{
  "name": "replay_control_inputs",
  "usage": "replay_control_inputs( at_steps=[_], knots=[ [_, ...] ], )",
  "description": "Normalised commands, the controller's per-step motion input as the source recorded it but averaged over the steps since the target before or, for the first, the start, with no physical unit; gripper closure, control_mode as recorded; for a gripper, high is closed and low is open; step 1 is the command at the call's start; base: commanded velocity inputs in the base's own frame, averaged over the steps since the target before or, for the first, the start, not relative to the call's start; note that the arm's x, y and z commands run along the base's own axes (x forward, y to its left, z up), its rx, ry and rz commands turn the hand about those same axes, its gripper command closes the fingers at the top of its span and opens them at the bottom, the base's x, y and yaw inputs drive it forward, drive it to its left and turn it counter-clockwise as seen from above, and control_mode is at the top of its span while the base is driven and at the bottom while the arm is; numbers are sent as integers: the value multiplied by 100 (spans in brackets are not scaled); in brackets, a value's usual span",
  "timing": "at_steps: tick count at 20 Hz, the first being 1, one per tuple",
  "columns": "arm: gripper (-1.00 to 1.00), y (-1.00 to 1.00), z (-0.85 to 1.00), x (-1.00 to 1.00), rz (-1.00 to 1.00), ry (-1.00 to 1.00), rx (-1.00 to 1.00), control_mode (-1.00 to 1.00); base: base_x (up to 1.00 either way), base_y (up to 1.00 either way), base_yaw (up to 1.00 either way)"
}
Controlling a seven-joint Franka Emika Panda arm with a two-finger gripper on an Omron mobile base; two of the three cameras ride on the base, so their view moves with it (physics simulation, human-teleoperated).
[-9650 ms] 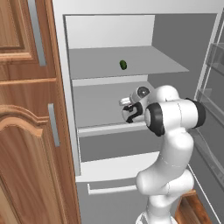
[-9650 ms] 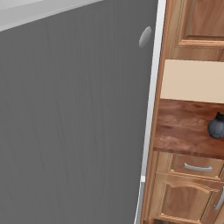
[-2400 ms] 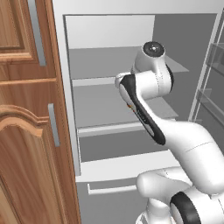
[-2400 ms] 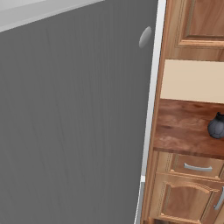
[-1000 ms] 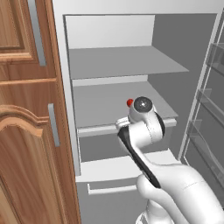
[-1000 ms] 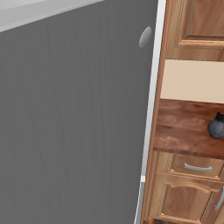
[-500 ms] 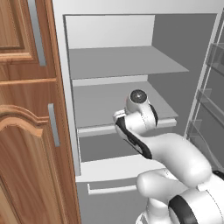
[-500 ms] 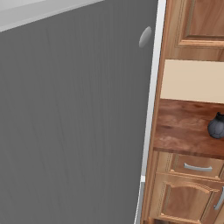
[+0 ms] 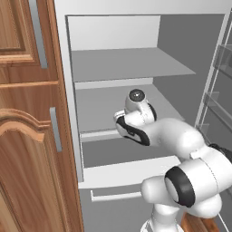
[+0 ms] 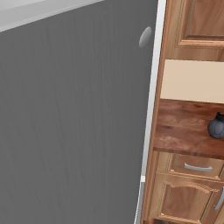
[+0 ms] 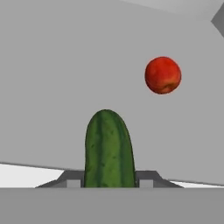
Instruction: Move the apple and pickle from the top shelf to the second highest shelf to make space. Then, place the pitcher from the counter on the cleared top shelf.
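By now your arm has dropped from the top shelf [image 9: 131, 63] to the second highest shelf [image 9: 104, 108], and the pickle that lay on the top shelf has gone with it. In the left base view the top shelf looks bare, so the clearing is nearly done. The apple [image 11: 162, 75] already sits on the second highest shelf, further in and well apart from the pickle [image 11: 109, 148]. In the hand view the pickle stands up between the fingers [image 11: 110, 179], which are closed narrowly on its lower end; you are holding it over the front part of that shelf, near the white front edge, and I cannot tell whether it touches the slab yet. What is left, as I judge it: set the pickle down and let go, then drive to the table [image 10: 183, 129], where the pitcher [image 10: 217, 126] waits near its right edge, and carry it back to the top shelf.
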Motion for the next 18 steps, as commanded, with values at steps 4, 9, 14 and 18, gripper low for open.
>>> replay_control_inputs(
  at_steps=[4, 9, 14, 18],
  knots=[
    [100, 4, -46, 37, 0, 0, 0, -100, 0, 0, 0],
    [100, 5, -16, 62, 0, 0, 0, -100, 0, 0, 0],
    [100, 10, 0, 71, 0, 1, 0, -100, 0, 0, 0],
    [-100, 23, -6, 55, 0, 0, 0, -100, 0, 0, 0]
  ],
)
